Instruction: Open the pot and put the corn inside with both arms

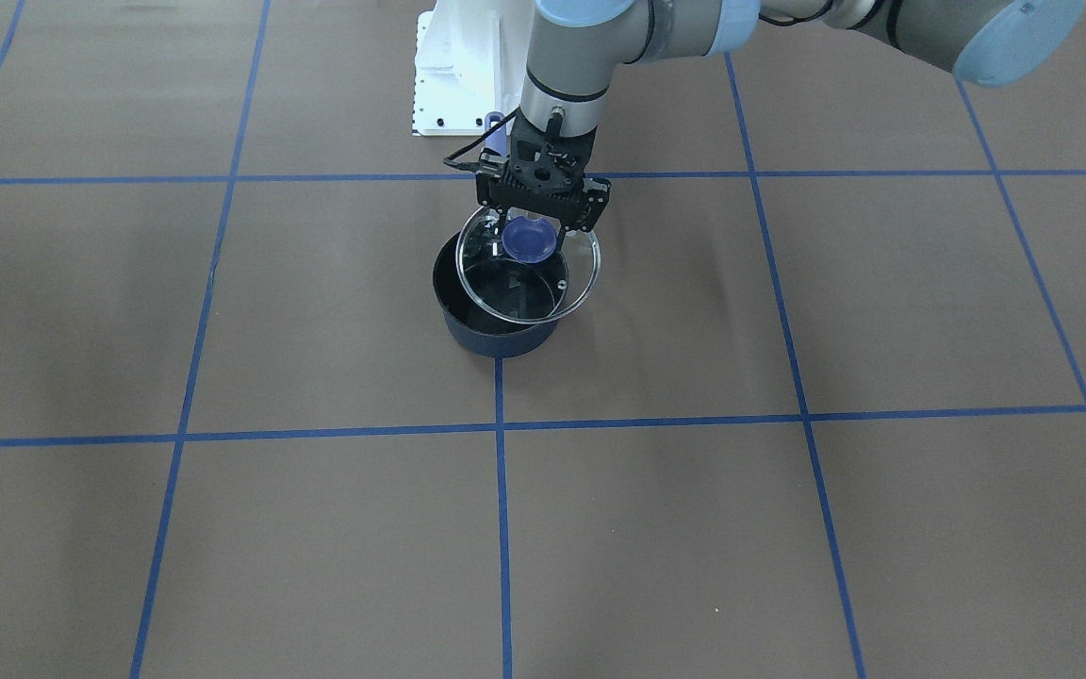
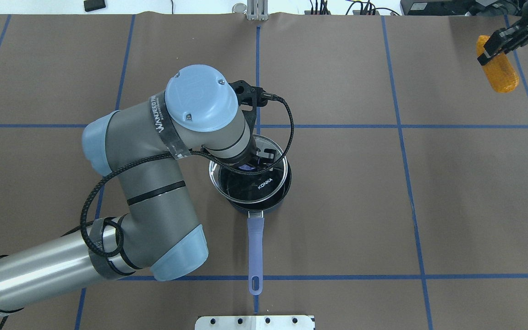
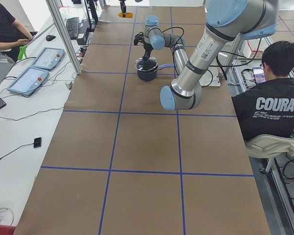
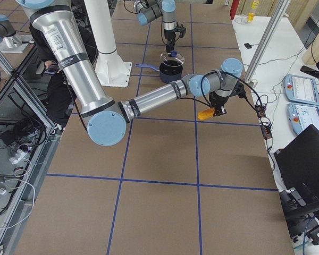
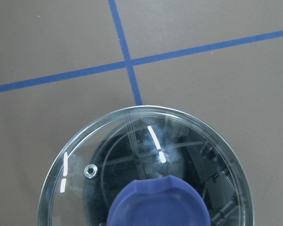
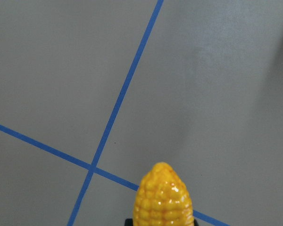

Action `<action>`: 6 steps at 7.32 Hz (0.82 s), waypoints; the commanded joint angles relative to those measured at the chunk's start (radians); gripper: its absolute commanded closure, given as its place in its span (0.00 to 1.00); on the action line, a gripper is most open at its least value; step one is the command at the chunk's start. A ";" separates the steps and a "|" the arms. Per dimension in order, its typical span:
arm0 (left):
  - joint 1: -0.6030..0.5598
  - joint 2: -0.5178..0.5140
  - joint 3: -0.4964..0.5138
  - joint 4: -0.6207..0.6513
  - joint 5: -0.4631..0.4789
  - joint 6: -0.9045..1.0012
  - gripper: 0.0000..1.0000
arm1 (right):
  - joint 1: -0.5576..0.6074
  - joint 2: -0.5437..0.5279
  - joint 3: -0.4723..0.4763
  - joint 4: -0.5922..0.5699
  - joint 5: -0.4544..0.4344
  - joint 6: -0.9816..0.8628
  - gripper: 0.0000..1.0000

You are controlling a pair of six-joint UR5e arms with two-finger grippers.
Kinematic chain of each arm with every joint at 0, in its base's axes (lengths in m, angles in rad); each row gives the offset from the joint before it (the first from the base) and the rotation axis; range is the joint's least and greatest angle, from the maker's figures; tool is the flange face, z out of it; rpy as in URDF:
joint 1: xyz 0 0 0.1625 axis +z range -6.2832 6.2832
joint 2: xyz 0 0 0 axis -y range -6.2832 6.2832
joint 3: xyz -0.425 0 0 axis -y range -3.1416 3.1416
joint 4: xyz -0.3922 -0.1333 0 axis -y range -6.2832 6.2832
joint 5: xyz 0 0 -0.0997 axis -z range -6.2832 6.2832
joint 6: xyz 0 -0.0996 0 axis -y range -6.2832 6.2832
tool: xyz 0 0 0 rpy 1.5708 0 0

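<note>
The dark navy pot [image 1: 496, 325] stands at the table's middle, its purple-blue handle [image 2: 255, 245] pointing toward the robot's base. My left gripper [image 1: 532, 226] is shut on the purple-blue knob [image 1: 530, 242] of the glass lid [image 1: 573, 283]. It holds the lid a little above the pot, shifted slightly sideways, so part of the black interior shows. The lid shows in the left wrist view [image 5: 146, 155]. My right gripper [image 2: 497, 43] is shut on the yellow-orange corn [image 2: 500, 71] and holds it above the table, far off to the right. The corn also shows in the right wrist view [image 6: 164, 197].
The white base mount [image 1: 458, 75] stands behind the pot. Blue tape lines [image 1: 501, 528] cross the brown table. A side table with pendants [image 3: 34, 78] runs along the far edge. A seated operator [image 3: 272, 107] is at the robot's side.
</note>
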 commanded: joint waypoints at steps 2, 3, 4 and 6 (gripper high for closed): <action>-0.094 0.099 -0.063 -0.006 -0.091 0.116 0.31 | -0.096 0.094 0.003 0.003 -0.015 0.227 0.69; -0.118 0.117 -0.075 -0.008 -0.102 0.168 0.31 | -0.129 0.119 0.006 0.004 -0.047 0.296 0.69; -0.147 0.149 -0.089 -0.011 -0.129 0.199 0.32 | -0.171 0.136 0.006 0.045 -0.075 0.382 0.69; -0.195 0.205 -0.092 -0.025 -0.137 0.281 0.32 | -0.283 0.143 0.000 0.209 -0.161 0.627 0.69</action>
